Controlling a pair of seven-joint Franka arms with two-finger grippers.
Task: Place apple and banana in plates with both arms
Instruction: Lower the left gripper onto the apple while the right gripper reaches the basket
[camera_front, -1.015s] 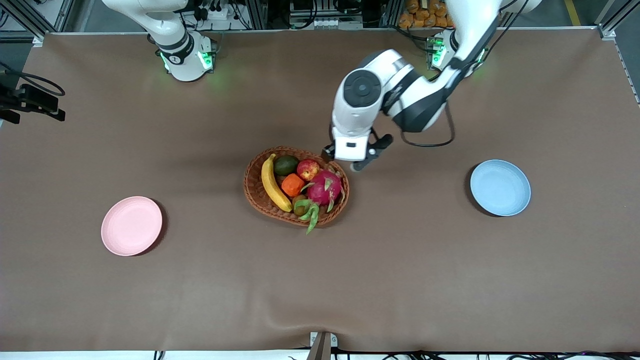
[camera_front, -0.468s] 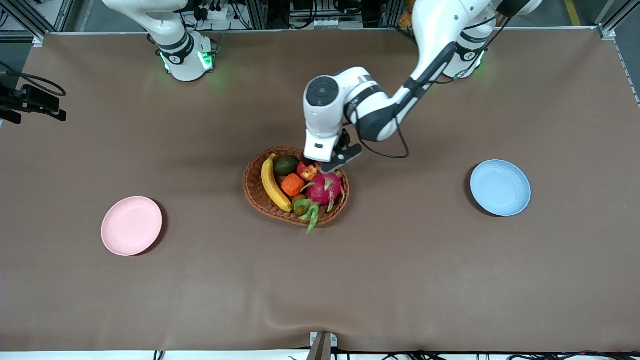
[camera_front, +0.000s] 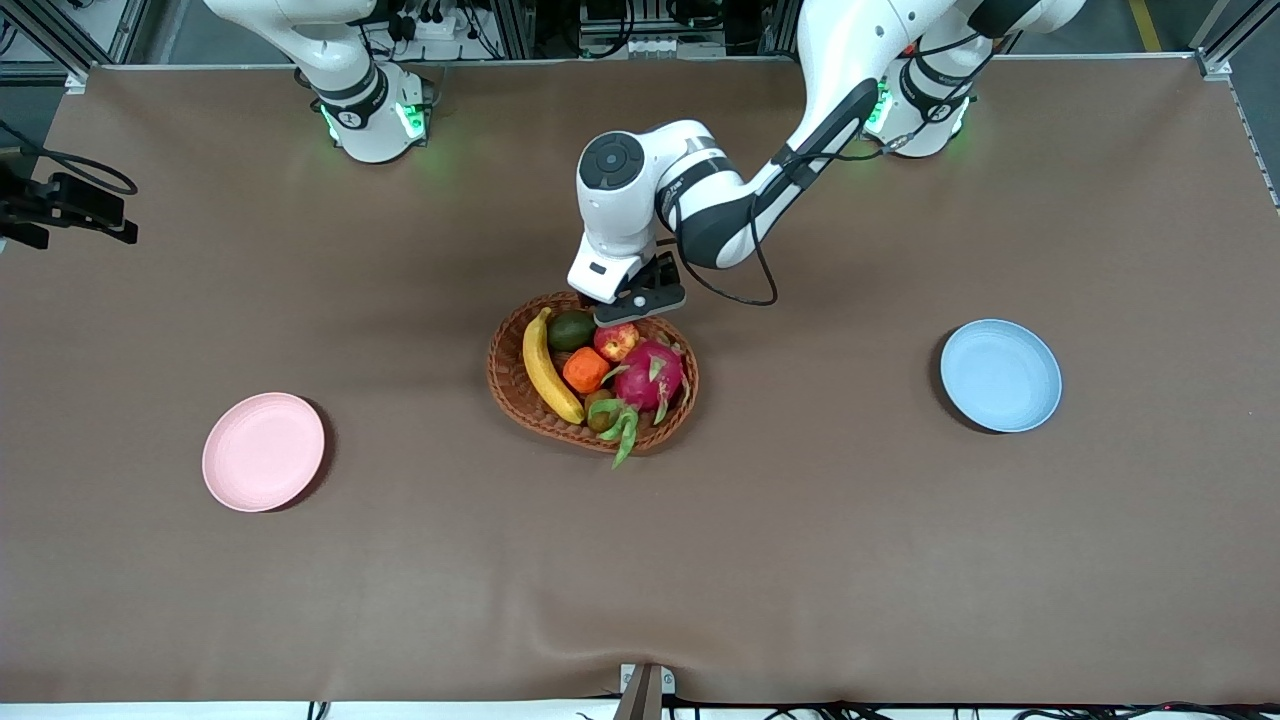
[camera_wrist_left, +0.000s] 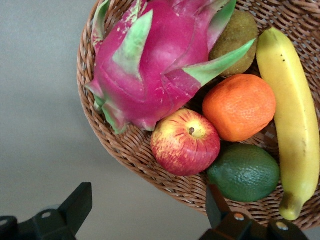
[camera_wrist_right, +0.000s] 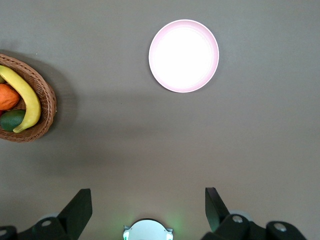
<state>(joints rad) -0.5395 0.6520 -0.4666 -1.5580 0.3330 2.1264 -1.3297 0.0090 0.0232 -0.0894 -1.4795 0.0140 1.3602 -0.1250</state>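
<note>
The red-yellow apple (camera_front: 617, 341) and the yellow banana (camera_front: 547, 366) lie in a brown wicker basket (camera_front: 503, 385) at mid-table. My left gripper (camera_front: 640, 303) hovers open and empty over the basket's rim on the robots' side, just above the apple. In the left wrist view the apple (camera_wrist_left: 185, 142) and banana (camera_wrist_left: 292, 120) show past the open left gripper (camera_wrist_left: 147, 205). The pale pink plate (camera_front: 263, 451) is toward the right arm's end, the pale blue plate (camera_front: 1000, 375) toward the left arm's end; both are empty. My right gripper (camera_wrist_right: 147, 205) is open and empty, high over the table, and waits.
The basket also holds a pink dragon fruit (camera_front: 652, 375), an orange fruit (camera_front: 585, 369), a green avocado-like fruit (camera_front: 572, 330) and a small brown kiwi (camera_front: 600, 405). The right wrist view shows the pink plate (camera_wrist_right: 184, 56) and the basket's edge (camera_wrist_right: 47, 107).
The left arm has swung toward the right arm's end, carrying its open gripper from beside the basket to over the rim by the apple. The fruits, plates and right arm have not moved.
</note>
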